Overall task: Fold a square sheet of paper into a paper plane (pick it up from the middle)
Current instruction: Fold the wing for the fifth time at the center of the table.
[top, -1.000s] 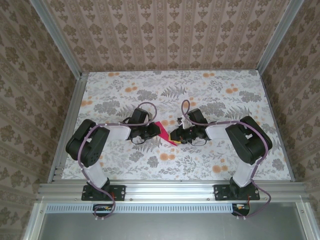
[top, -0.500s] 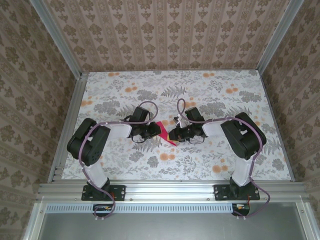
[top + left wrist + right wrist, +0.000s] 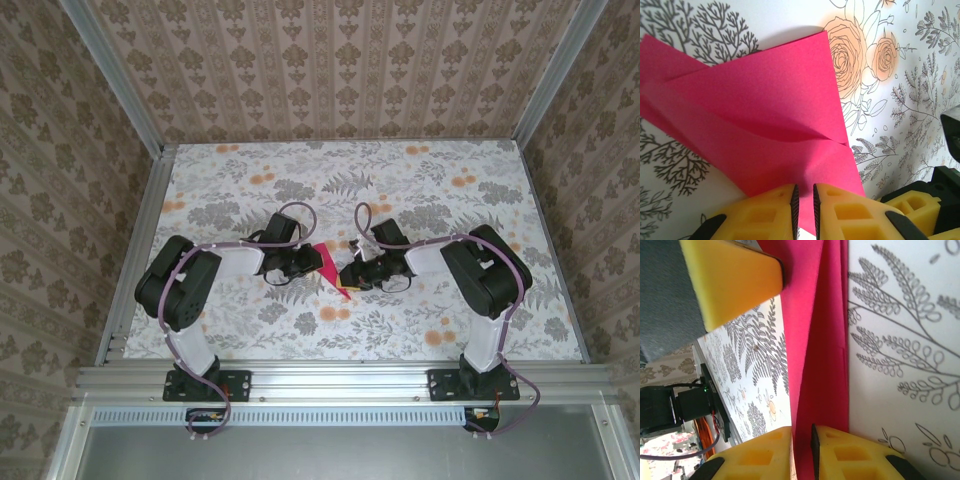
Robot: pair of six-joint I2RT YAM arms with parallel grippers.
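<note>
partly folded square sheet of paper (image 3: 331,268), just beyond the orange rose print (image 3: 335,313). over the last second the right gripper (image 3: 352,272), beyond-right of the print, has drawn inward. the sheet now shows as a narrower wedge with its tip pointing at the print. this suggests a fold being tightened, with the plane unfinished. left gripper (image 3: 306,262), beyond-left of the print: fingers (image 3: 840,212) nearly together, pinching the sheet's edge. the right fingers (image 3: 840,450) are still closing around a layered edge.

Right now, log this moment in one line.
left hand: shut on paper | right hand: part open, closing on paper | paper: creased, partly folded, between both hands
</note>
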